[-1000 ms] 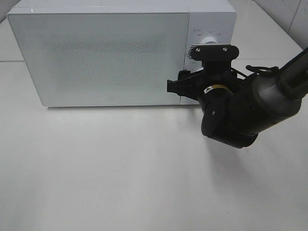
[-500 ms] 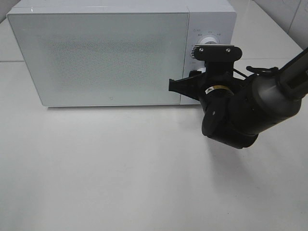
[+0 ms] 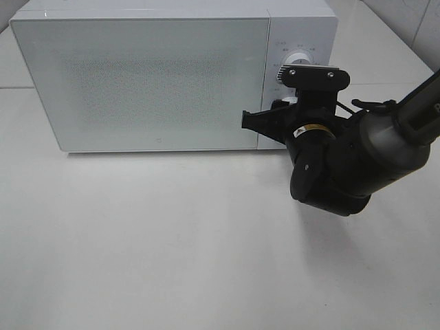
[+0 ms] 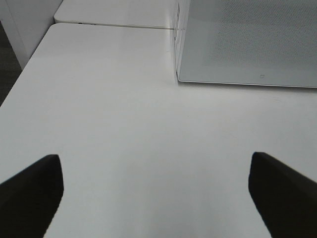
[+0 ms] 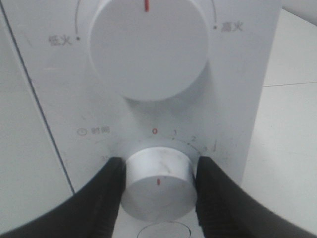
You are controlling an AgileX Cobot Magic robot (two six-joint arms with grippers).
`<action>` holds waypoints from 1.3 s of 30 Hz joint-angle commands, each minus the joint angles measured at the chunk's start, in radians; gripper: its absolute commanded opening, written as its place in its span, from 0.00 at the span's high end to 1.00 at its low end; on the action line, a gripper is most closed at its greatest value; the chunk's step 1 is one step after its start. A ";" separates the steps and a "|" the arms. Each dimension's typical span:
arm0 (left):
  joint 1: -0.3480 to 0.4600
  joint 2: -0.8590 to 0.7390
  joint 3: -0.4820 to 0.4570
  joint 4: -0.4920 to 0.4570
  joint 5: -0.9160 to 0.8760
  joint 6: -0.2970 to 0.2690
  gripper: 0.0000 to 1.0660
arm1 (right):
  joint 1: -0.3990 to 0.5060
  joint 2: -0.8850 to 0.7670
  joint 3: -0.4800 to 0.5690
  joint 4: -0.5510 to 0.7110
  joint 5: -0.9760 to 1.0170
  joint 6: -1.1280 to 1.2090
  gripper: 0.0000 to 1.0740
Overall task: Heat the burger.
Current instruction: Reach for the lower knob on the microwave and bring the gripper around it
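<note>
Table [image 3: 172, 261], white, carried a white microwave [image 3: 302, 20] w/ its frosted door [image 3: 144, 82] closed. Burger wasn't visible in any of the 3 views. Prob inside behind the door, but can't confirm.

Right arm [image 3: 344, 165] reached to the control panel [image 5: 257, 89] at the microwave's right end. Left gripper [image 4: 153, 168] hung over bare table off the microwave's opposite end, fingers spread wide, holding nothing, so the right one was far nearer the controls.

Panel had 2 round knobs: big power knob [image 5: 148, 49] above, smaller timer knob [image 5: 157, 171] below. Right gripper [image 5: 158, 186] had 1 finger on each side of the timer knob, both pressed against its rim, pinching it.

Key relation: the knob's axis pointed straight out of the panel toward the gripper, fingers flanking it, so the next move looks like a twist about that axis to set the time.

Writing: Chinese 低火 and 高火 on either side of the power knob, red line at its top. By the timer knob, a clock icon w/ 时间, a red 0, then 1, 2, 3 along the arc. Knob's red line sat roughly in line w/ the 0. Small door logo was too tiny to read.
</note>
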 commanded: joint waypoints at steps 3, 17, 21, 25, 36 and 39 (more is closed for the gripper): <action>0.003 -0.021 0.003 -0.003 -0.002 -0.005 0.10 | -0.007 -0.008 -0.027 -0.158 -0.134 0.261 1.00; 0.003 -0.021 0.003 -0.003 -0.002 -0.005 0.10 | -0.007 -0.008 -0.027 -0.237 -0.181 1.165 1.00; 0.003 -0.021 0.003 -0.003 -0.002 -0.005 0.10 | -0.007 -0.008 -0.027 -0.236 -0.208 1.413 1.00; 0.003 -0.021 0.003 -0.003 -0.002 -0.005 0.10 | -0.007 -0.008 -0.027 -0.236 -0.260 1.527 1.00; 0.003 -0.021 0.003 -0.003 -0.002 -0.005 0.10 | -0.007 -0.008 -0.027 -0.253 -0.260 1.914 1.00; 0.003 -0.021 0.003 -0.003 -0.002 -0.005 0.10 | -0.007 -0.008 -0.027 -0.254 -0.260 1.931 1.00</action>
